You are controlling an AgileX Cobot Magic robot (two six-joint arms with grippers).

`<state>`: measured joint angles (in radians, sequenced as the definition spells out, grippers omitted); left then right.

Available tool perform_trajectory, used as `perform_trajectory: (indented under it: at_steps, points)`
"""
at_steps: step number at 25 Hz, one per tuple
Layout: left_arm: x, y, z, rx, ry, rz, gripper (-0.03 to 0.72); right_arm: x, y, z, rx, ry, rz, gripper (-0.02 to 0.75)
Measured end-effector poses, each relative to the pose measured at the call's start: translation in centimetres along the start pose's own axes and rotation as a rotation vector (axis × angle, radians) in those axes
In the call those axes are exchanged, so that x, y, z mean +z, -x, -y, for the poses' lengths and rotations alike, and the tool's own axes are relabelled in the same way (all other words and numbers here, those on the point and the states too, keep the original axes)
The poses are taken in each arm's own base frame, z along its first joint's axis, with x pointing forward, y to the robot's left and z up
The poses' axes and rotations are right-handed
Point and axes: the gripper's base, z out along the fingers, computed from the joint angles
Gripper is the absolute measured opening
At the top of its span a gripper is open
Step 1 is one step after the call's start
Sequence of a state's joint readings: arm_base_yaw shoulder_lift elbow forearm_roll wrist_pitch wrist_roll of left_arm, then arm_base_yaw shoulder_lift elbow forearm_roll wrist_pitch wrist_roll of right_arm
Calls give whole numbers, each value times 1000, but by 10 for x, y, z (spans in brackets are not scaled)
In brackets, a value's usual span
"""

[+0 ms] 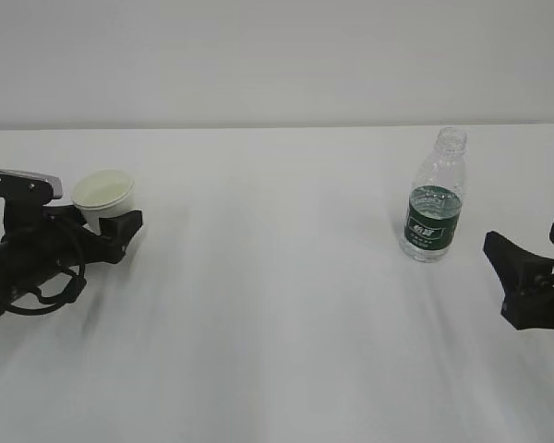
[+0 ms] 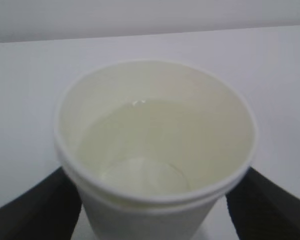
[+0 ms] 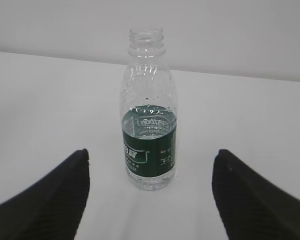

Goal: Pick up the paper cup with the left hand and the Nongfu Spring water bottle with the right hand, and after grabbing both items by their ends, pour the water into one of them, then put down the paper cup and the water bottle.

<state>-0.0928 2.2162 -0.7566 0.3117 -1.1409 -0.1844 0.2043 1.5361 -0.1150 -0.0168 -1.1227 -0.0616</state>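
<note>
The white paper cup [image 1: 103,192] stands upright on the table at the left, with clear water [image 2: 140,130] in its cream inside. My left gripper [image 1: 106,217] is open around the cup [image 2: 155,145]. Its black fingers [image 2: 45,210] flank the cup's lower wall, and a thin gap shows on each side. The water bottle [image 1: 434,198] stands upright and capless at the right, with water up to about the top of its green label. My right gripper [image 1: 524,238] is open and empty, a short way back from the bottle [image 3: 150,115], which lines up with the gap between the fingers [image 3: 50,200].
The white table [image 1: 277,305] runs back to a plain pale wall. Nothing else lies on it between the two arms. The left arm's silver-grey block [image 1: 28,183] sits just left of the cup.
</note>
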Motion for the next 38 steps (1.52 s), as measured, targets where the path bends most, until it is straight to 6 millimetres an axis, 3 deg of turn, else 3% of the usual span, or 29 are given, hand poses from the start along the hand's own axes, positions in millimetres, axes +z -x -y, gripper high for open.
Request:
perform_trajectory:
  at_steps: [9,14,31,38]
  points:
    - [-9,-8,2,-13,7,-35,650,0,0,0,0,0,0,575]
    - [-21,4,4,-45,24,-18,649,0,0,0,7,0,0,575]
    - [-89,36,22,-89,64,24,608,0,0,0,79,0,0,575]
    - [-120,52,31,-104,60,75,595,-14,16,1,85,-2,70,575]
